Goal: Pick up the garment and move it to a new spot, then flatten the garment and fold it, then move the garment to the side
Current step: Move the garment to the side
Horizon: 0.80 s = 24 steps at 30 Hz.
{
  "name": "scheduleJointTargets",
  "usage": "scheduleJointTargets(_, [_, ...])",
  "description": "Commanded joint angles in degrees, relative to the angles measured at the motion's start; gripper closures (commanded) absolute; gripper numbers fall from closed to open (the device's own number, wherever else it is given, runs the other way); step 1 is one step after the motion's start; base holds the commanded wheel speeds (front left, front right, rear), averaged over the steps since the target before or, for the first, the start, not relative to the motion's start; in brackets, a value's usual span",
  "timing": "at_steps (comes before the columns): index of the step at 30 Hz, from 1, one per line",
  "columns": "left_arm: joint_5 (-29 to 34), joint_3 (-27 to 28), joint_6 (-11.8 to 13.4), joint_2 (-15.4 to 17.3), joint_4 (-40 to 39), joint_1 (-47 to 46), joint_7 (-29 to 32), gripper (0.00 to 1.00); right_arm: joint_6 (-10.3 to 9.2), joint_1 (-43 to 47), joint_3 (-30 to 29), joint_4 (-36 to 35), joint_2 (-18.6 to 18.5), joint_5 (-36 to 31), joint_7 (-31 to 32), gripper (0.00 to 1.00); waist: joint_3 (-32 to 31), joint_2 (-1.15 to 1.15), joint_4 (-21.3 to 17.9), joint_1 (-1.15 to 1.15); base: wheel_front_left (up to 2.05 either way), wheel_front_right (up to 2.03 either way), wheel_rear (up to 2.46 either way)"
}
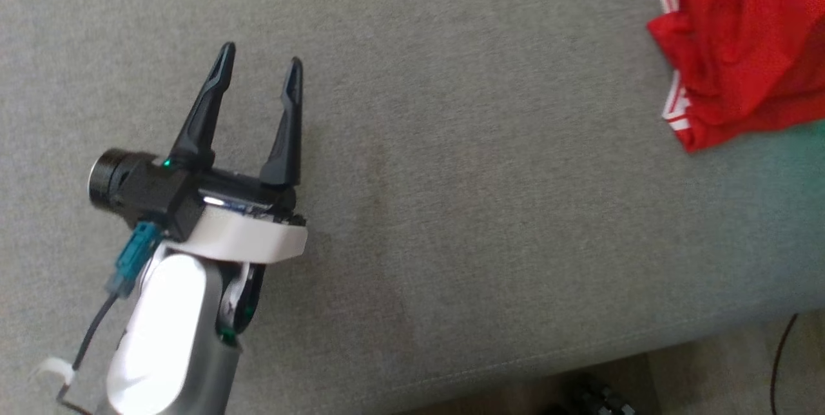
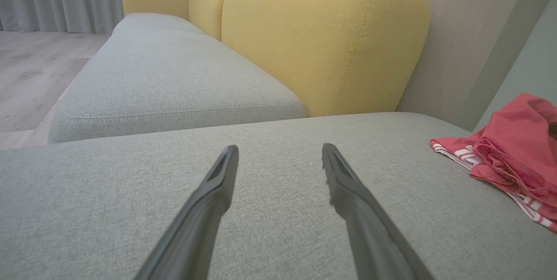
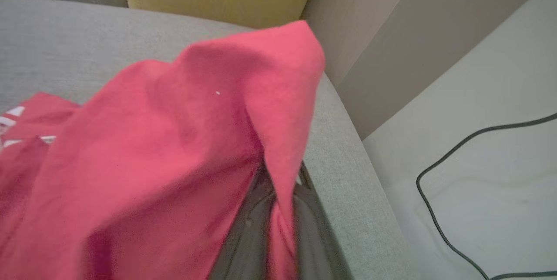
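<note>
The garment is red cloth with white stripes at its hem, bunched at the far right of the grey sofa seat. In the right wrist view the garment drapes up over my right gripper, whose dark fingers are shut on a fold of it near the seat's right edge. My left gripper hovers open over bare seat at the left, well apart from the cloth. From the left wrist, the left gripper holds nothing and the garment lies off to the right.
Yellow backrest cushions rise behind the seat, with a second grey seat beyond. The seat's front edge runs along the lower right, with floor below. A dark cable lies on the floor right of the sofa.
</note>
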Motion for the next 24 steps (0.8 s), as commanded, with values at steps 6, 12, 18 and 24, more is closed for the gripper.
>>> scheduleJointTargets(6, [0.7,1.0,-1.3,0.2,-1.5,-3.6,-0.3,0.00,0.37,-3.6,-5.3,5.5,-0.9,-6.5,-2.0,1.00,3.8,0.00,2.7,-0.01,0.00,0.00,0.00])
scheduleJointTargets(12, [0.7,1.9,-1.3,0.4,-1.0,-3.4,-0.3,0.00,0.37,-4.6,-8.8,9.9,1.3,-10.0,-5.0,0.06,3.7,0.00,2.9,-0.01,0.00,0.00,0.00])
scheduleJointTargets(18, [0.4,2.8,-1.0,0.4,-0.2,-1.4,-0.3,0.00,0.37,-2.9,-8.8,8.9,4.3,-11.5,-9.7,0.00,0.7,0.00,2.0,-0.01,0.00,0.00,0.00])
scheduleJointTargets(24, [0.1,3.7,-0.6,0.3,0.4,1.8,-0.3,0.00,0.37,4.0,-10.1,1.8,8.3,-10.9,-13.4,0.00,-4.4,0.00,1.6,-0.01,0.00,0.00,0.00])
